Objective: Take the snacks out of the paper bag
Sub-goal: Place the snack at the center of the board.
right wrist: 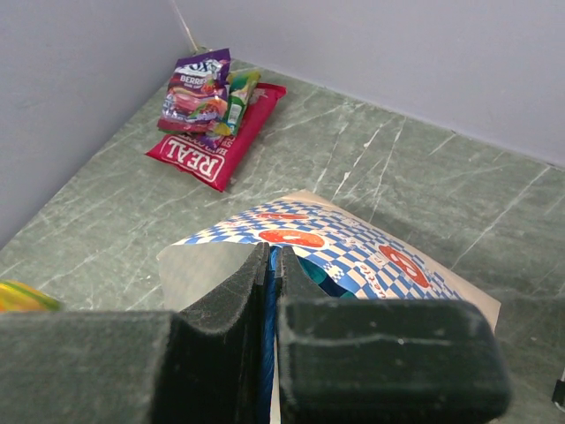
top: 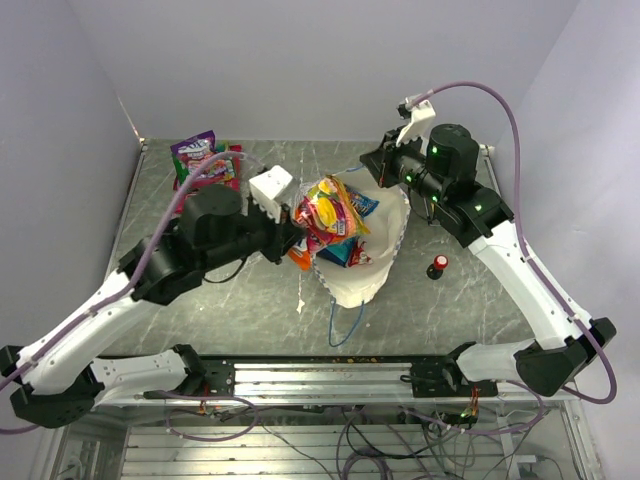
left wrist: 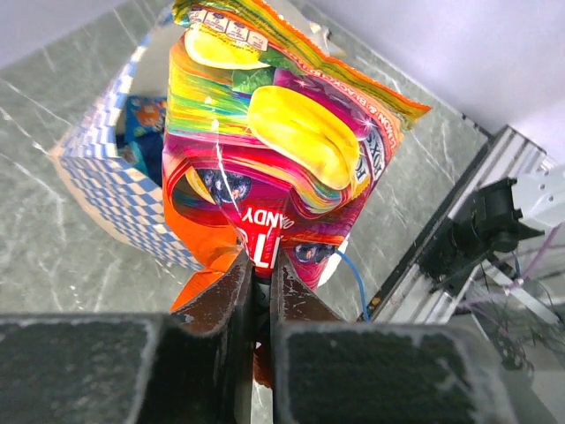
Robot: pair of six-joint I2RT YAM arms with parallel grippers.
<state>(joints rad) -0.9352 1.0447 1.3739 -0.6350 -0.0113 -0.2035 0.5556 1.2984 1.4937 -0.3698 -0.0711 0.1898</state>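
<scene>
Currently a pink candy bag [left wrist: 282, 168] is being pinched in the nearly closed left gripper [left wrist: 261, 296], with the paper bag [left wrist: 106, 177] just beyond its fingers [left wrist: 221, 305]; a blue cord [right wrist: 267, 371], mostly hidden, is being clamped in the fully closed right gripper [right wrist: 272, 258].

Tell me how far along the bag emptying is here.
Done: a red packet and a purple candy bag lie out by the far wall. In hand: the left gripper is shut on a pink-yellow candy bag at the mouth of the paper bag; the right gripper pinches its blue cord. Left: blue packets show inside, so more remain.
</scene>
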